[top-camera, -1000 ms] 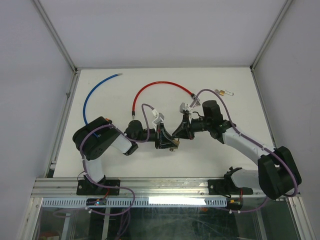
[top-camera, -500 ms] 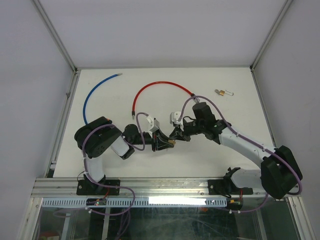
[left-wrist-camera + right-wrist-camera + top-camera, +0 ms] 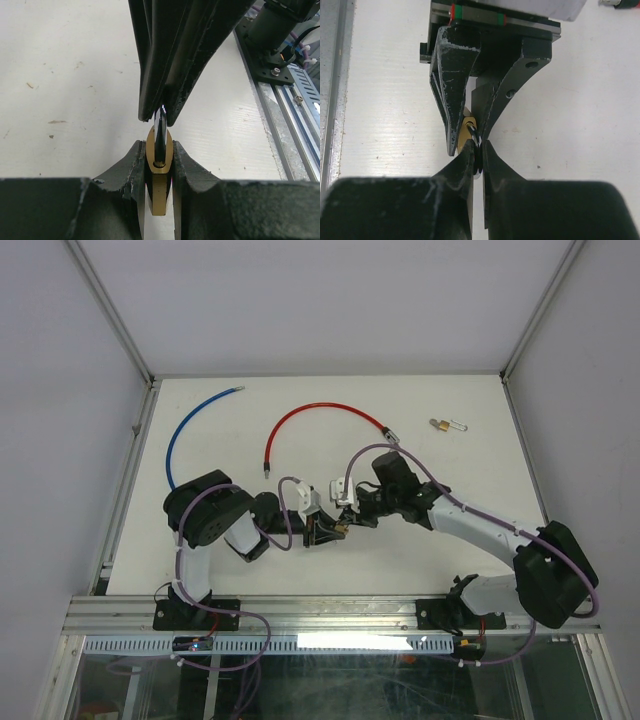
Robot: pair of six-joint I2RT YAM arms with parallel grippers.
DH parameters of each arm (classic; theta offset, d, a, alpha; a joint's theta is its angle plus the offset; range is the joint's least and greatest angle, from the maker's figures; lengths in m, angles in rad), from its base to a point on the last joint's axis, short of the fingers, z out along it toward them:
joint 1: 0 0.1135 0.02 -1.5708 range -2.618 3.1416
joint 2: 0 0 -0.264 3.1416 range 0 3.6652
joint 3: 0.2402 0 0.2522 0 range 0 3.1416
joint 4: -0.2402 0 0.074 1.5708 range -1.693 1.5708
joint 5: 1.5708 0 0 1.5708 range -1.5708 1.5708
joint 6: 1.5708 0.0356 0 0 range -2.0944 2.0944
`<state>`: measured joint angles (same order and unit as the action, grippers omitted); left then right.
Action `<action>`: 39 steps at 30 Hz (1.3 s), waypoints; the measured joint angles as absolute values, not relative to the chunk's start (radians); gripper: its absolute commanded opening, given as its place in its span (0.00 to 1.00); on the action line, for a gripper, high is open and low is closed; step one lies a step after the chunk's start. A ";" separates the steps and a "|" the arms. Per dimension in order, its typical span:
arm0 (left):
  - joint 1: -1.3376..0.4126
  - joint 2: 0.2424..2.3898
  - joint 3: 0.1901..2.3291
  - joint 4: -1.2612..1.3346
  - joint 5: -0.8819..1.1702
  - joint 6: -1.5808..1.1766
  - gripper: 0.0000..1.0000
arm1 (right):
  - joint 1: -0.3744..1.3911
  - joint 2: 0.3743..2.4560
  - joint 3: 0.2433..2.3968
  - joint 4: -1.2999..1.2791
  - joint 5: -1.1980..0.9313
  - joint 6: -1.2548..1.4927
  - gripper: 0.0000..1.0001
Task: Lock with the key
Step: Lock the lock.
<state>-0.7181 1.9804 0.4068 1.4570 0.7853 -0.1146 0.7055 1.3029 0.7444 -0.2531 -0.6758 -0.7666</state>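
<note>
The two arms are meeting near the middle of the white table (image 3: 490, 450), a little toward its near edge, with the left gripper (image 3: 318, 530) and the right gripper (image 3: 346, 522) pointing tip to tip. The left gripper is holding a small brass padlock (image 3: 159, 172): in the left wrist view its two fingers (image 3: 131, 167) are pressing on the lock's flat sides, clamped on it, and the lock is standing up between them above the table. The right gripper (image 3: 160, 117) is reaching in from the opposite side, its fingers drawn tight together on a thin shiny metal piece that appears to be the padlock's shackle. The lower end of that piece is sitting in the hole in the end of the padlock that is facing the right gripper. The right wrist view is showing the same joint from the other side, with the shackle (image 3: 477, 139) pinched between the near fingers (image 3: 464, 165) and the brass body (image 3: 466, 131) held beyond it. Farther back on the table a red cable (image 3: 320, 408) and a blue cable (image 3: 183, 432) are lying curved and well apart, and a second small lock (image 3: 440, 425) is lying near the far right corner.
</note>
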 measured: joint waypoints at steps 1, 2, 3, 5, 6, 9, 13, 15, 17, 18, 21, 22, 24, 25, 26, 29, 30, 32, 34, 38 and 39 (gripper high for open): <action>-0.718 1.981 0.405 1.458 0.785 -0.111 0.00 | 0.706 1.307 0.747 -0.256 -0.675 -0.767 0.00; -0.718 1.983 0.405 1.458 0.785 -0.107 0.00 | 0.708 1.312 0.749 -0.260 -0.674 -0.768 0.00; -0.718 1.987 0.403 1.458 0.785 -0.100 0.00 | 0.710 1.318 0.752 -0.264 -0.672 -0.770 0.00; -0.718 1.996 0.401 1.458 0.785 -0.087 0.00 | 0.715 1.335 0.760 -0.275 -0.669 -0.770 0.00; -0.718 1.999 0.400 1.459 0.785 -0.085 0.00 | 0.717 1.344 0.765 -0.279 -0.668 -0.771 0.00; -0.711 2.001 0.397 1.462 0.790 -0.083 0.00 | 0.719 1.361 0.783 -0.296 -0.667 -0.775 0.00; -0.698 2.003 0.392 1.467 0.794 -0.080 0.00 | 0.725 1.402 0.822 -0.321 -0.673 -0.775 0.00; -0.693 2.003 0.385 1.470 0.796 -0.076 0.00 | 0.734 1.425 0.836 -0.326 -0.670 -0.772 0.00; -0.689 2.003 0.379 1.475 0.795 -0.072 0.00 | 0.743 1.447 0.853 -0.333 -0.669 -0.766 0.00; -0.685 2.001 0.374 1.475 0.797 -0.071 0.00 | 0.746 1.455 0.861 -0.337 -0.667 -0.762 0.00; -0.678 1.995 0.364 1.477 0.797 -0.068 0.00 | 0.754 1.467 0.874 -0.342 -0.662 -0.756 0.00; -0.678 1.994 0.361 1.478 0.796 -0.066 0.00 | 0.757 1.468 0.875 -0.341 -0.661 -0.753 0.00; -0.674 1.994 0.360 1.478 0.799 -0.065 0.00 | 0.763 1.475 0.878 -0.340 -0.653 -0.750 0.00; -0.671 1.994 0.360 1.478 0.804 -0.065 0.00 | 0.767 1.483 0.884 -0.342 -0.648 -0.749 0.00; -0.667 1.994 0.358 1.479 0.806 -0.066 0.00 | 0.772 1.492 0.892 -0.346 -0.642 -0.748 0.00; -0.652 1.994 0.348 1.481 0.818 -0.071 0.00 | 0.786 1.516 0.919 -0.360 -0.624 -0.743 0.00; -0.648 1.993 0.347 1.482 0.818 -0.074 0.00 | 0.790 1.521 0.924 -0.363 -0.619 -0.742 0.00; -0.644 1.993 0.344 1.483 0.822 -0.078 0.00 | 0.795 1.527 0.931 -0.369 -0.611 -0.742 0.00; -0.640 1.993 0.344 1.483 0.825 -0.083 0.00 | 0.797 1.535 0.936 -0.376 -0.606 -0.742 0.00; -0.634 1.994 0.340 1.483 0.828 -0.088 0.00 | 0.800 1.550 0.948 -0.390 -0.603 -0.744 0.00; -0.633 1.994 0.339 1.483 0.830 -0.089 0.00 | 0.804 1.553 0.950 -0.390 -0.598 -0.744 0.00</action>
<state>-0.6327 1.9938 0.3393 1.4830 0.8295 -0.0887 0.8040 1.5532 0.9501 -0.3904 -0.5976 -0.7444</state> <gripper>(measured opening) 0.202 0.063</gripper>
